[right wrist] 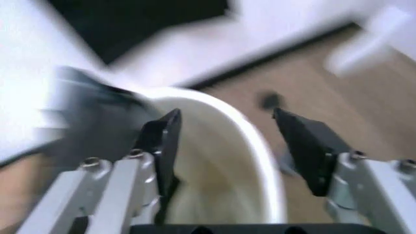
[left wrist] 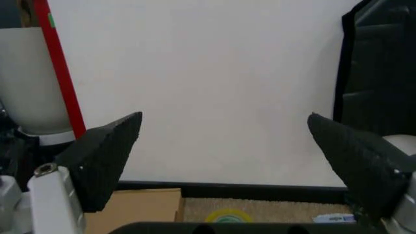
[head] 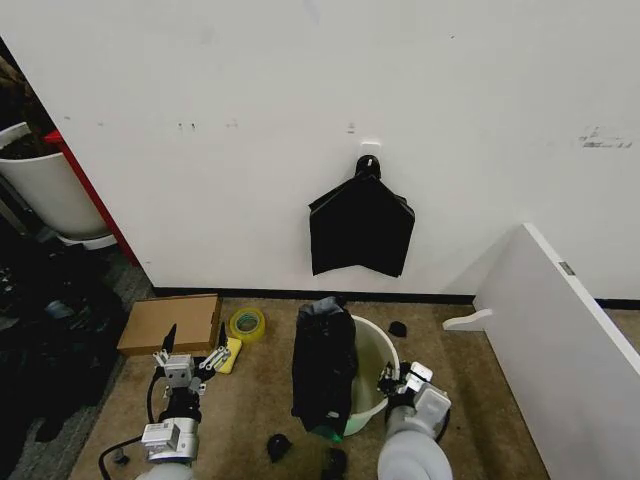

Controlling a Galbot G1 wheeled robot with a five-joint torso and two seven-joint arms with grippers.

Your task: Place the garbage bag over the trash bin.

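Starting at the left: left gripper (head: 186, 362) hovering high over the carpet (head: 250, 400) near its left edge, just in front of the cardboard box (head: 171, 323), jaws spread wide and holding nothing, well apart from the bag. Then the roll of yellow tape (head: 247, 323) lying close to the baseboard. Next, the garbage bag (head: 324, 365) hanging limp and bunched over the left rim of the trash bin (head: 376, 360), sagging down its outer side; looking thin, glossy, crinkled, black, with a gathered top. Judging it very light, soft and slippery, likely slipping off the rim if tugged carelessly, so pinching the loose upper hem near the rim seeming the best hold. Cream-white round bin standing mid-carpet below the flat black bundle (head: 361, 228) hooked on the wall, rigid and light, probably sliding if pushed. Finally the right gripper (right wrist: 227, 146) hovering at the bin's right rim, jaws wide and straddling that rim, gripping nothing.
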